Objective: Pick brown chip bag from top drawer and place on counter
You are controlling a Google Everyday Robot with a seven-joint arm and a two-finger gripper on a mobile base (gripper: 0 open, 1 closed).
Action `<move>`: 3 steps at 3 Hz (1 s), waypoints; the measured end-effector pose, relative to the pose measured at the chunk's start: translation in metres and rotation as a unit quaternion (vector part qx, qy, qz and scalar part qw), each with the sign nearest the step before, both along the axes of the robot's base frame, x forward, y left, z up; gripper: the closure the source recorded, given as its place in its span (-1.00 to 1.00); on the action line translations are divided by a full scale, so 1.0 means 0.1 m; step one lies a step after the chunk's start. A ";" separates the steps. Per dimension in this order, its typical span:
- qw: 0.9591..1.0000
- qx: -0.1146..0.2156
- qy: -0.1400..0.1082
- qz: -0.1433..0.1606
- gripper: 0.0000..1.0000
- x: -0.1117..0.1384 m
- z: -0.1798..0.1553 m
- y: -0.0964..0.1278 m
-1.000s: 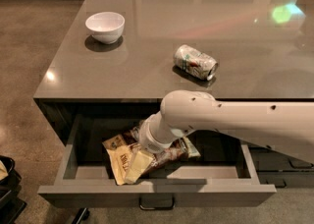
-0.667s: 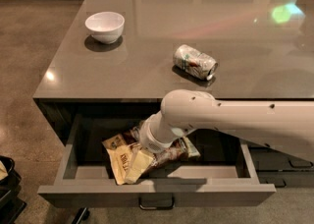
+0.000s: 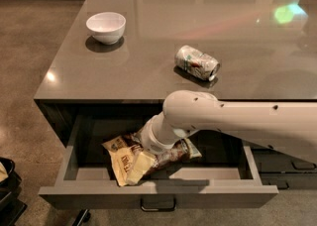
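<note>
The brown chip bag [image 3: 130,161] lies crumpled in the open top drawer [image 3: 157,193], its cream-yellow end toward the front left. My white arm reaches down from the right into the drawer. My gripper [image 3: 154,156] sits low on the middle of the bag, mostly hidden behind the wrist. The counter [image 3: 148,46] spreads above the drawer.
A crushed silver can [image 3: 196,63] lies on its side near the middle of the counter. A white bowl [image 3: 106,27] stands at the counter's left. Lower drawers [image 3: 287,168] show at the right. A dark object [image 3: 7,185] stands on the floor at far left.
</note>
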State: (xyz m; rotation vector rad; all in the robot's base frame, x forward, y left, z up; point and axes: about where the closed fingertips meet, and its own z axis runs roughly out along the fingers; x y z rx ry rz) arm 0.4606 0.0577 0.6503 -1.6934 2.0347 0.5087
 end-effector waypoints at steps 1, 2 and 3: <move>1.000 0.000 0.000 0.000 0.31 0.00 0.00 0.00; 1.000 0.000 0.000 0.000 0.78 0.00 0.00 0.00; 1.000 0.000 0.000 0.000 1.00 0.00 0.00 0.00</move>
